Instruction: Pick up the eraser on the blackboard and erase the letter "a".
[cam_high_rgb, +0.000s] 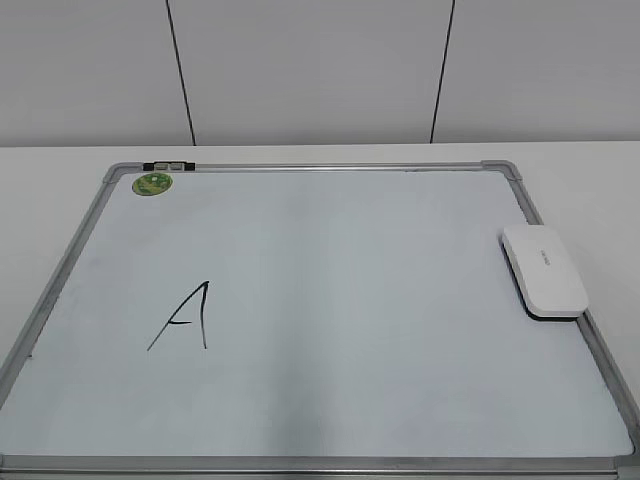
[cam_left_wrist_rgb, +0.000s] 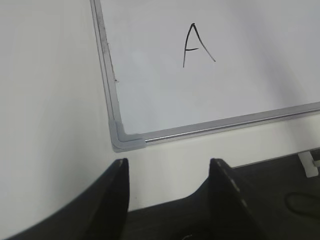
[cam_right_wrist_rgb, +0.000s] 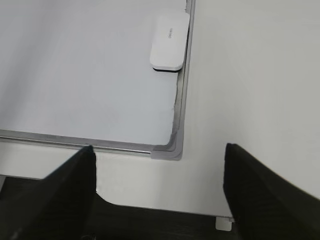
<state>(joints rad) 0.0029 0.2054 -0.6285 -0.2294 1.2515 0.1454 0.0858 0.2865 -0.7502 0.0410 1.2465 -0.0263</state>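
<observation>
The blackboard (cam_high_rgb: 350, 290) is a white dry-erase board with a silver frame, lying flat on the table. The white eraser (cam_high_rgb: 543, 271) lies on its right edge, dark underside down; it also shows in the right wrist view (cam_right_wrist_rgb: 168, 43). A large angular capital "A" (cam_high_rgb: 185, 317) is drawn at the board's left and shows in the left wrist view (cam_left_wrist_rgb: 196, 46). No small lowercase "a" is in view. My left gripper (cam_left_wrist_rgb: 169, 167) is open and empty near the board's near left corner. My right gripper (cam_right_wrist_rgb: 157, 150) is open and empty near the near right corner.
A green round sticker (cam_high_rgb: 152, 184) and a small black clip (cam_high_rgb: 168, 165) sit at the board's far left corner. The white table (cam_high_rgb: 590, 180) surrounds the board. The table's front edge and the dark floor (cam_left_wrist_rgb: 280, 185) show below the grippers.
</observation>
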